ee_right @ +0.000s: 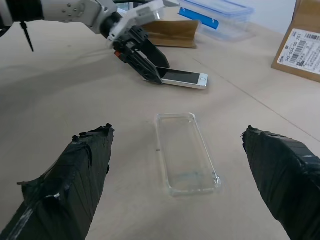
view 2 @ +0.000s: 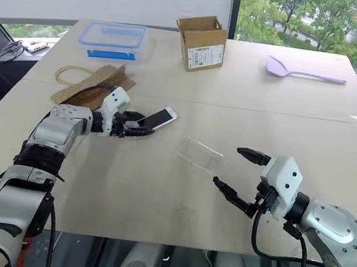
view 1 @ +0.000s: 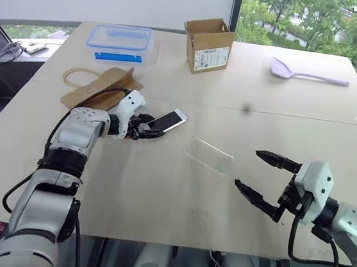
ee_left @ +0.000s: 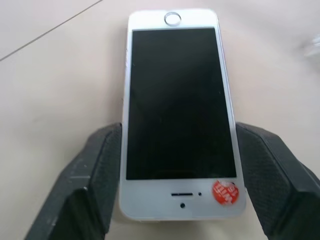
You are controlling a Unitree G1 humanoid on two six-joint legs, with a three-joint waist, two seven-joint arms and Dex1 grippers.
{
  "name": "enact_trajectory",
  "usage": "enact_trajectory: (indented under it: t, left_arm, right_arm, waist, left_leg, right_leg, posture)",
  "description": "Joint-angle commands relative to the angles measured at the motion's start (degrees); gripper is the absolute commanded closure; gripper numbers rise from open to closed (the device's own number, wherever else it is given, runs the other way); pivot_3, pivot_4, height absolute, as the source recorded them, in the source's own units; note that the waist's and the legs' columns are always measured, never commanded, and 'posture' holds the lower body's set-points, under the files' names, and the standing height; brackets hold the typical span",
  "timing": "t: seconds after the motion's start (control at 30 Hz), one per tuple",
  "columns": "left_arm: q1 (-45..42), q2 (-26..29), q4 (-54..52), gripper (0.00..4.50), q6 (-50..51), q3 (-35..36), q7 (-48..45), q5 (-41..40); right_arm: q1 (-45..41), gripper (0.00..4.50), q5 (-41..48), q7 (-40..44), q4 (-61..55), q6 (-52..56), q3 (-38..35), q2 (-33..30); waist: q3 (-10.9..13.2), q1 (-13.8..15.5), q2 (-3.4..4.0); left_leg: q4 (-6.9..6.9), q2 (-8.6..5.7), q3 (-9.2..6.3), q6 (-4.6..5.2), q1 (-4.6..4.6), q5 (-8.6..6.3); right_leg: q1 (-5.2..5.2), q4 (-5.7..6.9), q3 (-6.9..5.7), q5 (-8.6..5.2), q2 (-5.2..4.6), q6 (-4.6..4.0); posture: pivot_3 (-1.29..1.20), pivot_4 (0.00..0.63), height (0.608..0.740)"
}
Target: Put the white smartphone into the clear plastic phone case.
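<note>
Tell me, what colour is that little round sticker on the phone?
Orange-red with white marks, on the white smartphone near its earpiece; the left wrist view shows it best.

left hand (view 1: 145, 128) pinching, right hand (view 1: 262, 180) spread wide

White smartphone (ee_left: 177, 115), black screen, red sticker (ee_left: 224, 190); perhaps lilac spoon (view 1: 305, 73).

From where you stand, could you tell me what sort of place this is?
Probably an office or lab test room: a large pale table beside windows overlooking trees, with assorted props such as a cardboard box and a food container.
</note>
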Motion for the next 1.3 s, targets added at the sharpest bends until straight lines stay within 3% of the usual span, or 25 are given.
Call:
enact_trajectory:
  t: [0.03, 0.13, 0.3, 0.5, 0.7, 0.8, 0.87, 0.93, 1.1, 1.3]
  left_arm:
    - [1.05, 1.56, -18.36, 1.65, 6.34, 0.27, -7.44, -8.03]
    - [0.22, -0.31, -23.97, 1.65, 9.29, -2.70, -6.85, -7.94]
    - [-2.98, -8.89, -24.96, 1.65, 5.09, -13.28, -5.94, -2.82]
    - [-9.44, -19.93, -13.28, 1.65, -2.13, -20.86, -4.46, 3.69]
    - [-16.03, -27.77, 2.77, 1.65, -14.93, -25.56, -4.14, 10.93]
    - [-18.68, -31.37, 10.49, 0.09, -21.27, -26.14, -3.21, 13.48]
    - [-19.27, -32.25, 13.51, 0.09, -25.35, -25.58, -2.30, 14.76]
    - [-19.34, -32.61, 14.75, 0.09, -27.31, -24.55, -2.58, 14.78]
    - [-13.30, -24.98, 0.22, 0.09, -19.93, -17.27, -8.02, 6.92]
    - [1.29, -10.26, -25.95, 0.09, -5.02, -10.08, -9.36, -0.64]
  right_arm:
    - [2.22, 0.00, 2.61, 0.05, -2.02, -0.75, -5.23, -0.24]
    - [4.14, 0.00, 3.77, 0.12, -2.00, -0.52, -8.69, -0.61]
    - [7.56, 0.00, 5.61, -2.62, -2.88, 1.35, -16.58, -0.75]
    - [12.62, 0.00, 8.59, -5.66, -5.99, 4.91, -22.91, -0.94]
    - [17.54, 0.00, 7.99, -6.07, -8.43, 7.72, -23.33, -2.71]
    - [17.79, 0.00, 6.56, -5.61, -8.15, 7.51, -21.24, -3.83]
    - [15.46, 0.00, 6.36, -6.24, -6.61, 8.88, -18.86, -4.91]
    - [13.98, 0.00, 6.21, -6.22, -5.81, 9.47, -17.41, -5.64]
    - [6.40, 0.00, 4.21, -4.15, -1.16, 11.67, -9.65, -9.71]
    - [-11.12, 0.00, -3.99, 2.81, 13.15, 10.81, 5.30, -15.09]
  waist:
    - [0.06, 0.03, -0.06]
    - [0.07, -0.03, -0.08]
    - [0.06, 0.14, -0.07]
    - [0.09, -0.17, -0.11]
    - [0.08, 0.00, -0.10]
    - [0.09, 0.00, -0.12]
    - [0.11, -0.20, -0.15]
    - [0.11, -0.19, -0.14]
    - [0.16, -1.44, -0.07]
    - [0.21, -1.70, 0.05]
  left_leg:
    - [-0.01, 0.00, -0.03, 0.01, -0.09, -0.01]
    - [0.01, -0.04, -0.08, 0.02, -0.23, -0.01]
    - [0.00, -0.08, 0.15, 0.04, 0.05, -0.01]
    - [0.05, -0.19, 0.20, 0.05, 0.04, -0.02]
    - [0.04, -0.17, 0.23, 0.07, 0.05, -0.03]
    - [0.09, -0.20, 0.23, 0.11, -0.02, -0.05]
    - [0.12, -0.21, 0.26, 0.16, -0.03, -0.08]
    - [0.12, -0.18, 0.29, 0.18, 0.00, -0.10]
    - [0.06, 0.02, 0.26, 0.18, 0.03, -0.10]
    - [-0.03, 0.09, 0.14, 0.18, 0.11, -0.10]
  right_leg:
    - [-0.08, 0.00, 0.01, 0.00, -0.04, 0.00]
    - [-0.19, -0.03, 0.01, 0.00, -0.07, 0.01]
    - [0.02, 0.03, 0.03, -0.22, -0.03, 0.14]
    - [0.02, 0.05, 0.08, -0.15, 0.06, 0.24]
    - [0.01, 0.03, 0.10, -0.17, 0.12, 0.24]
    - [0.01, -0.04, 0.09, -0.17, 0.10, 0.24]
    - [0.01, -0.05, 0.10, -0.17, 0.08, 0.25]
    - [0.01, -0.05, 0.11, -0.17, 0.08, 0.25]
    - [-0.07, 0.00, 0.16, -0.17, 0.17, 0.24]
    - [-0.12, 0.04, 0.30, -0.10, 0.18, 0.19]
  posture:
    - [0.00, 0.150, 0.740]
    - [0.00, 0.150, 0.740]
    - [0.00, 0.150, 0.740]
    - [0.00, 0.150, 0.740]
    - [0.00, 0.150, 0.740]
    - [0.00, 0.150, 0.740]
    - [0.00, 0.150, 0.740]
    - [0.00, 0.150, 0.740]
    - [0.00, 0.150, 0.740]
    - [0.00, 0.150, 0.740]
